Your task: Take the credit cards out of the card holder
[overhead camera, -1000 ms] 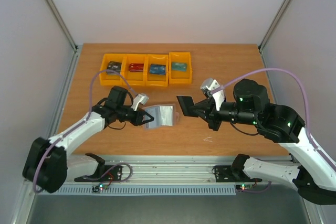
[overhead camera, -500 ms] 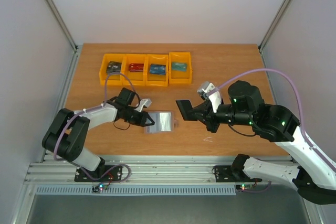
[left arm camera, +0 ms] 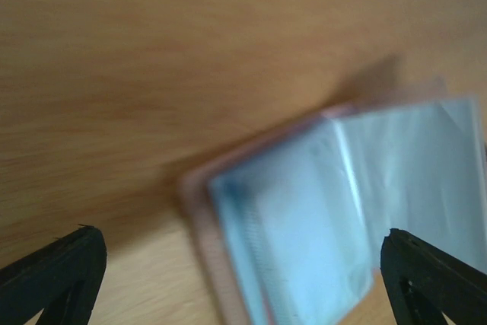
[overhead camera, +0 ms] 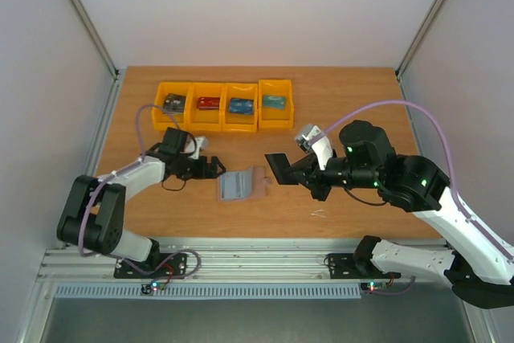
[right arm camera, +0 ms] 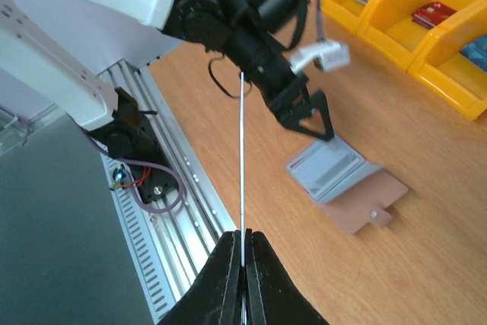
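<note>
Card holder (overhead camera: 239, 185) open; bins (overhead camera: 223, 124) behind, wide-open left gripper (overhead camera: 215, 168) just beside.
Pinched in right gripper (overhead camera: 294, 170): card (overhead camera: 281, 168), edge-on from wrist.

Left arm (overhead camera: 132, 176), right arm (overhead camera: 454, 216): white shell links, black rounded joint housings. Lilac cable (overhead camera: 418, 108) running along each. Green indicator lights (overhead camera: 351, 149) on right arm's joints. White camera block (overhead camera: 308, 135) at wrist. Right gripper (right arm camera: 243, 240): black tapered fingers. Black bases (overhead camera: 165, 266), near edge, with small red and green lights.
</note>
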Controlling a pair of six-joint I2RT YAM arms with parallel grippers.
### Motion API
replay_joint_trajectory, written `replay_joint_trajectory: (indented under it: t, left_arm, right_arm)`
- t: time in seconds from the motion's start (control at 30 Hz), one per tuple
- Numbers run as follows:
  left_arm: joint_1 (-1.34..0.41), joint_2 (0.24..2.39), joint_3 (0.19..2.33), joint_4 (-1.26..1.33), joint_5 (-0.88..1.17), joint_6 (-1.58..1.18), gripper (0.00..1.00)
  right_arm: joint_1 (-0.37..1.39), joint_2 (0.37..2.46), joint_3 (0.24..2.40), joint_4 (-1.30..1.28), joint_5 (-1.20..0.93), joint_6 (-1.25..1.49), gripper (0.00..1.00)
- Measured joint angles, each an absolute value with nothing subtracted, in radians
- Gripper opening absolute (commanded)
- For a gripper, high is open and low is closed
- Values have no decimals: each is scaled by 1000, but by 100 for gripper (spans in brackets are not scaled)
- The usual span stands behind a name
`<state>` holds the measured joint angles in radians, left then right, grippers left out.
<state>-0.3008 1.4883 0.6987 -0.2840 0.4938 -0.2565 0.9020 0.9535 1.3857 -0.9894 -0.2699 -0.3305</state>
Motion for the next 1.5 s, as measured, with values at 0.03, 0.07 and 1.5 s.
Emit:
replay_joint_trajectory:
  t: [0.03,0.07,1.5]
  left_arm:
    - [-267,1464,691,-286,488,-263,99]
    - [-236,1436,686,-295,489,-267,99]
    - [-495,809,1062,-712,1084,380,0]
  right_arm:
    - [902,966,1393,-996,-270,-334,1]
    - [902,978,1402,-1005,-270,-336,1]
    - [1070,1349,1713,-1126,-354,-573,63]
